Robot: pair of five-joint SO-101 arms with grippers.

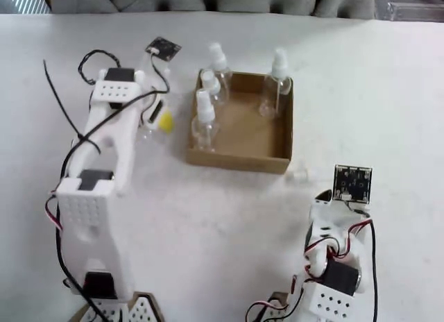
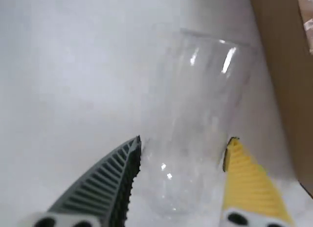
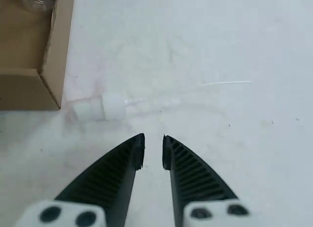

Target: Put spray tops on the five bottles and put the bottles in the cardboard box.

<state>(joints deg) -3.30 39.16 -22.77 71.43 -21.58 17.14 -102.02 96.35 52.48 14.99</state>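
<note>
A clear bottle (image 2: 188, 119) with no spray top sits between the black finger (image 2: 122, 168) and the yellow finger (image 2: 244, 178) of my left gripper (image 2: 185, 146), which is shut on it. In the high view this bottle (image 1: 148, 132) is just left of the cardboard box (image 1: 239, 154), under my left gripper (image 1: 157, 123). Several capped bottles (image 1: 205, 117) stand in the box. A loose white spray top (image 3: 100, 108) lies on the table by the box corner, a little ahead of my right gripper (image 3: 154, 144). That gripper's fingers are nearly together and hold nothing.
The spray top (image 1: 298, 175) lies just off the box's near right corner. My right arm (image 1: 336, 252) is folded at the front right. Loose black cables (image 1: 90, 65) trail from the left arm. The table is bare white in front of the box.
</note>
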